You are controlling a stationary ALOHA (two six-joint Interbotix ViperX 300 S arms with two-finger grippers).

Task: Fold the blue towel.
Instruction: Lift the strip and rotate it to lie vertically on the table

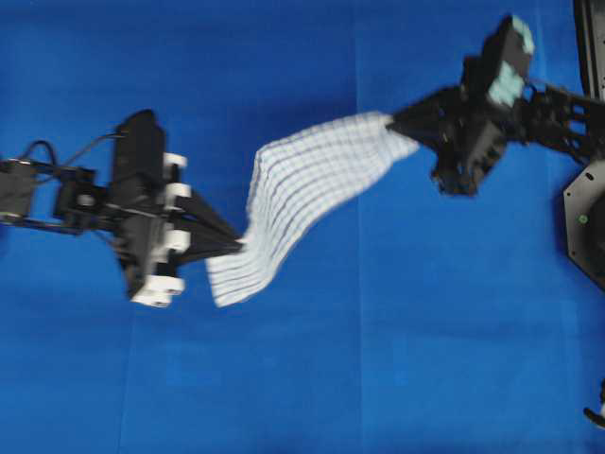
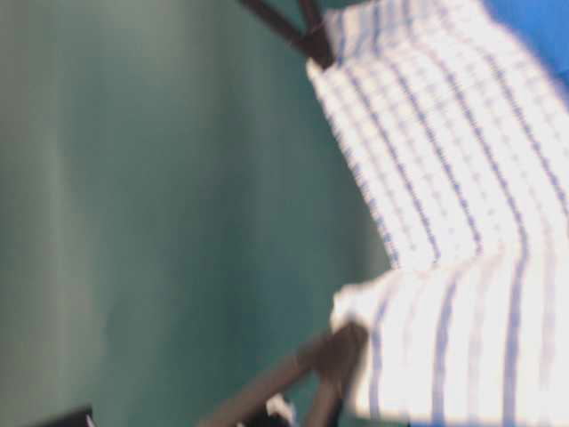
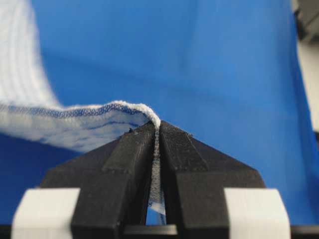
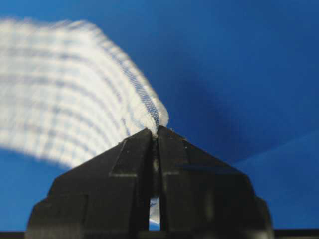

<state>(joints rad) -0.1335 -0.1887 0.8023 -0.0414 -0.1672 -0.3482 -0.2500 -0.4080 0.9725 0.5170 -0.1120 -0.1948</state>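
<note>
Both tools—left (image 3: 156,130), right (image 4: 155,130)—pinch blue towel (image 1: 307,189) corners; no writing legible.

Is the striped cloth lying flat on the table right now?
No. The blue towel hangs stretched and sagging between the left gripper and the right gripper, each pinching one end.

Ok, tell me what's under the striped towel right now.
Only the blue table covering shows beneath the striped towel, which hangs between the left gripper and right gripper. The patch directly below stays hidden.
</note>
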